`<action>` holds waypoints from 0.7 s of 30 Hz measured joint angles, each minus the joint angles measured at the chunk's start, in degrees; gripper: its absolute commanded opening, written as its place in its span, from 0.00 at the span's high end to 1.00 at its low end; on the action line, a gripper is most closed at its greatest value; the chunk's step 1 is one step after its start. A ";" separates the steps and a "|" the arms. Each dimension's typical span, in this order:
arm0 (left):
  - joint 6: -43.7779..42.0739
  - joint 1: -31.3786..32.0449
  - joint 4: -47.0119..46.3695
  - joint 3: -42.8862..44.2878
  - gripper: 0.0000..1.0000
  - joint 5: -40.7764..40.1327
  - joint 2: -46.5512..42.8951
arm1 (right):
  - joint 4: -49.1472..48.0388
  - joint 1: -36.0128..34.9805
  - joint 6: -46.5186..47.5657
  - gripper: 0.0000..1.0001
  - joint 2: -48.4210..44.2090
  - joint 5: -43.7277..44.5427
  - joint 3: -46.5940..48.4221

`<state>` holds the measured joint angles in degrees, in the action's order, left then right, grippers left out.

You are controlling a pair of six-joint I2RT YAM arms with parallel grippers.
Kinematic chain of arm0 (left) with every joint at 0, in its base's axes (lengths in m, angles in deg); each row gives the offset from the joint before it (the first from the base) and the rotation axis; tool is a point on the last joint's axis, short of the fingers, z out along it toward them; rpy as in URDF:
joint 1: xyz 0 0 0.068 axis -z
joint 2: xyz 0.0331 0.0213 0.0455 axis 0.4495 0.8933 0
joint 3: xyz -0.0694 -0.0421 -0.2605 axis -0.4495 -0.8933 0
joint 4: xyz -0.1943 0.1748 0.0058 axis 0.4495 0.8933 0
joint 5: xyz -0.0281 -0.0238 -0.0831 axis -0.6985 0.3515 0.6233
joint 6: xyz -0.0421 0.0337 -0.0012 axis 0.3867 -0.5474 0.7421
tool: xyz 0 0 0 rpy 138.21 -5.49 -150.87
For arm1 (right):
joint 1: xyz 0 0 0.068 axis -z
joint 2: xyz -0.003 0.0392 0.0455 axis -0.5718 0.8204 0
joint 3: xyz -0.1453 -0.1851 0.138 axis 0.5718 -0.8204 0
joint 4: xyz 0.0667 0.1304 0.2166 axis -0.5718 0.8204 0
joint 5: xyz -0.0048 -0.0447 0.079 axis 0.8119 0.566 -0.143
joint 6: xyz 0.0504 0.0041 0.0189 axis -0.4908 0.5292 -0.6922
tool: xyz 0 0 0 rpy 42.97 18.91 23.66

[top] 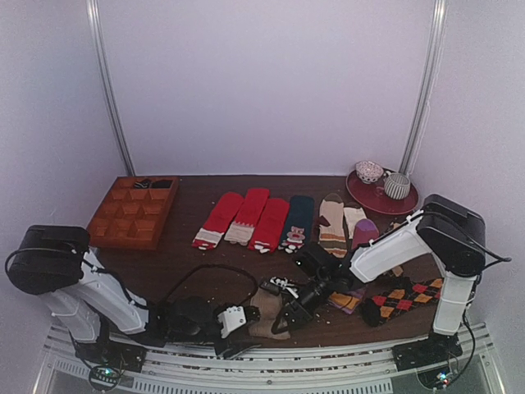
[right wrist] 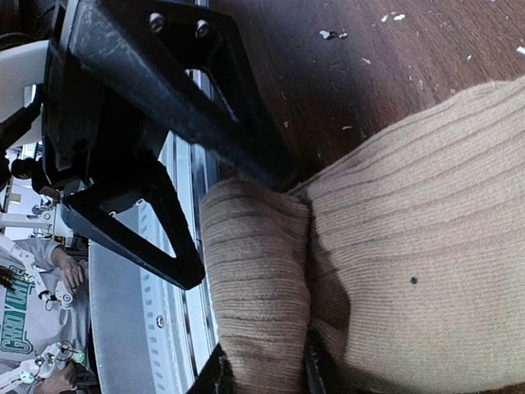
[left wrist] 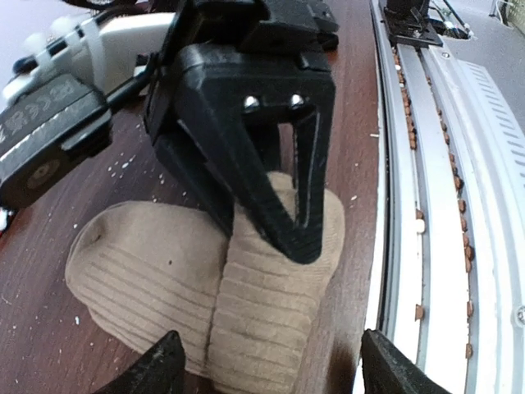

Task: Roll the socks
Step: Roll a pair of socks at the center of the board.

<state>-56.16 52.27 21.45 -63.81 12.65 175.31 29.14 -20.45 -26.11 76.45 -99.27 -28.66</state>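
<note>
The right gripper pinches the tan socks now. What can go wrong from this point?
1. The right gripper pinches only one fold of the socks; if it slips, the roll may open.
2. The open left gripper straddles that fold, so the fingers could collide.
3. The socks lie close to the table edge; a push could drag them onto the rail.

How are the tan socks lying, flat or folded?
Folded, not rolled tight: the socks bunch into a thick ridge that the right hand pinches.

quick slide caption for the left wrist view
The right gripper pinches a fold of the tan socks; left gripper open.
</note>
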 measured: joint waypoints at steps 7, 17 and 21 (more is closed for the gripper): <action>-0.92 0.20 -3.69 2.01 0.47 0.96 4.09 | 0.70 0.22 -0.02 0.78 1.11 -1.36 1.09; 1.22 0.11 -4.24 3.50 0.79 0.07 7.63 | 0.72 0.35 0.04 0.78 1.22 -1.64 1.11; 1.79 0.11 -4.22 3.52 1.00 0.63 7.52 | 0.81 0.50 0.09 0.78 1.33 -1.88 1.11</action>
<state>-54.37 52.38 17.24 -60.29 13.29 182.83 29.95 -19.95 -26.02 77.79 -101.15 -27.54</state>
